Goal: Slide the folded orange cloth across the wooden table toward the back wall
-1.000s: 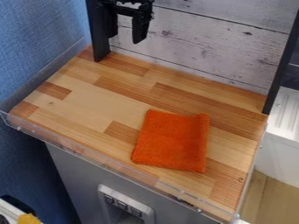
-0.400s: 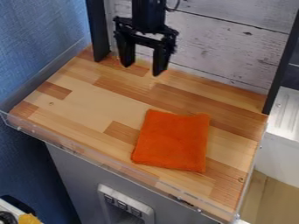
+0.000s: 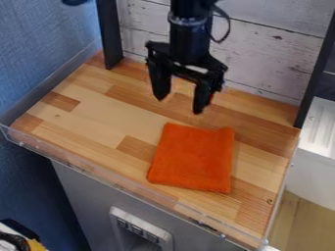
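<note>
The black gripper hangs over the back middle of the wooden surface, its two fingers spread apart and pointing down with nothing between them. Just in front of it, toward the camera, an orange folded cloth lies flat, right of the middle. Gripper and cloth appear to be apart, with the fingertips above and behind the cloth's back edge.
The wooden surface has a clear plastic lip along its front. Black posts stand at the back left and right, with a whitewashed plank wall behind. A white unit adjoins on the right.
The gripper has come down from the top edge and moved right and toward the camera, nearer the cloth. The cloth has stayed in place.
</note>
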Action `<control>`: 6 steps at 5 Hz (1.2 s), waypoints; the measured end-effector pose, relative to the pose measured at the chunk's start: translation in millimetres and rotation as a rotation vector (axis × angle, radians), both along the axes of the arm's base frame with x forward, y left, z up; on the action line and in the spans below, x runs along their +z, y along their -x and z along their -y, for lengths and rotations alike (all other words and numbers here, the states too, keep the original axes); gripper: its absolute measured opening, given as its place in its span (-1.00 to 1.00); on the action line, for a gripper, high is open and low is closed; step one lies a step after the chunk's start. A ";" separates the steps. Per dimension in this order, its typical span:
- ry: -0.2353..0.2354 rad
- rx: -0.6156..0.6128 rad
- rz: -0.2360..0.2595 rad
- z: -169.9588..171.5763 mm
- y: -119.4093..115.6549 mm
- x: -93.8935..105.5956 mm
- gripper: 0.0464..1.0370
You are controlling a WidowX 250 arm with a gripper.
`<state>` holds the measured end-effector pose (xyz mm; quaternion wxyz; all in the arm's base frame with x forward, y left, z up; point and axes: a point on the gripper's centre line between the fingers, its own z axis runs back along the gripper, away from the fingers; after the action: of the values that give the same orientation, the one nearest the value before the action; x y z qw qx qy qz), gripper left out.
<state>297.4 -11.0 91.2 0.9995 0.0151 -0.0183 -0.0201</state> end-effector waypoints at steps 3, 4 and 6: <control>0.033 -0.006 0.018 27.7 14.1 -4.0 0.26; 0.047 -0.021 0.008 30.6 14.4 -12.0 -0.35; 0.049 -0.035 -0.038 27.2 13.8 -36.1 -0.96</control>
<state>283.7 -38.2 55.1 0.9992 -0.0102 0.0000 -0.0376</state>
